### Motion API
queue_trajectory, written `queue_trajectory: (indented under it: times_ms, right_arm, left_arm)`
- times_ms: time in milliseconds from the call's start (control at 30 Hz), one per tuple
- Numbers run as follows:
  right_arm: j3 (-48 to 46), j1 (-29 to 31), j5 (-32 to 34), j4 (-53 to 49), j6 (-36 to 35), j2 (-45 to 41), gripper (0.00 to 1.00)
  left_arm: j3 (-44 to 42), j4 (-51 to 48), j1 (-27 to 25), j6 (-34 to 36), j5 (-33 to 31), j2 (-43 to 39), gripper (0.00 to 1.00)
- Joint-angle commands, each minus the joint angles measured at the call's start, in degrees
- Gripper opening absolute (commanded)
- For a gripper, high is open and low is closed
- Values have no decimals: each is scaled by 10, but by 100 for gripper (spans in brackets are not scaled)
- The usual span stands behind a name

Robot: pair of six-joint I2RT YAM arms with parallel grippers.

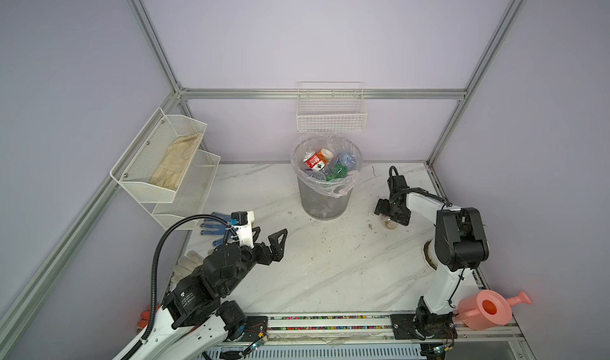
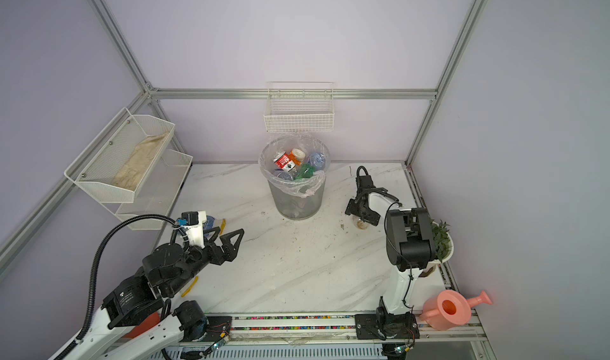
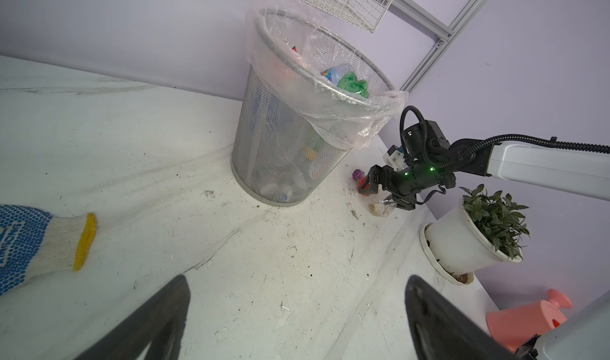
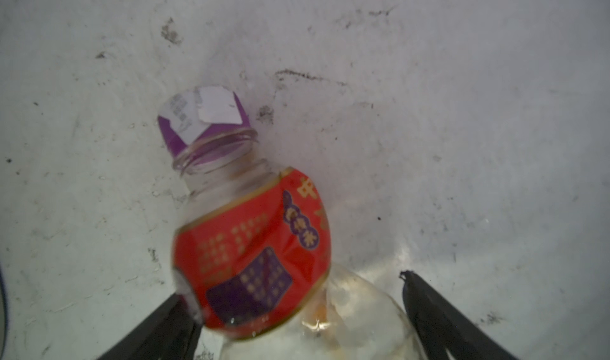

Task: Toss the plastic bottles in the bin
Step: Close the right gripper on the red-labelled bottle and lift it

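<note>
Red-labelled bottle point(image 4: 251, 259) with the purple cap point(image 4: 204, 117) is right under your right wrist cam. It's lying on its side on the tabletop point(image 1: 330, 269), just off to the right of the bin point(image 1: 325, 206) and not touching it. Your right hand point(image 1: 391, 217) is down over it with the jaws spread wide, one finger point(image 4: 158, 328) on each side of the clear body. One side looks about touching the label, but you can't really tell if it's pinching.

The bin's by the back wall, piled with plastic bottles point(image 1: 326, 165) nearly up to the rim. Your left hand point(image 1: 270, 234) hangs wide open with nothing in it, above the tabletop on the left, well away from the bin. Blue-dotted glove point(image 3: 29, 242) lies beside it. Potted plant point(image 3: 478, 229) and pink watering can point(image 1: 488, 308) sit along the right edge.
</note>
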Motion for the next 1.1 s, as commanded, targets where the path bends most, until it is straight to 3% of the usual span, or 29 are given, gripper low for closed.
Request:
queue_trajectory:
  times_ms: [0, 267, 467, 833, 1067]
  right_arm:
    - [-15, 1, -18, 20, 15, -27, 93]
    - [-42, 2, -40, 36, 21, -49, 84]
    - [-68, 2, -55, 49, 27, -74, 64]
    - [-75, 12, -71, 39, 31, -152, 0]
    - [-51, 29, -77, 13, 32, -214, 0]
  left_arm:
    - [-22, 9, -3, -13, 5, 0, 100]
    - [-27, 9, -4, -20, 9, 0, 100]
    - [-31, 9, -4, -24, 13, -2, 100]
    - [-32, 9, -4, -29, 15, 0, 100]
    - [-30, 9, -5, -30, 17, 9, 100]
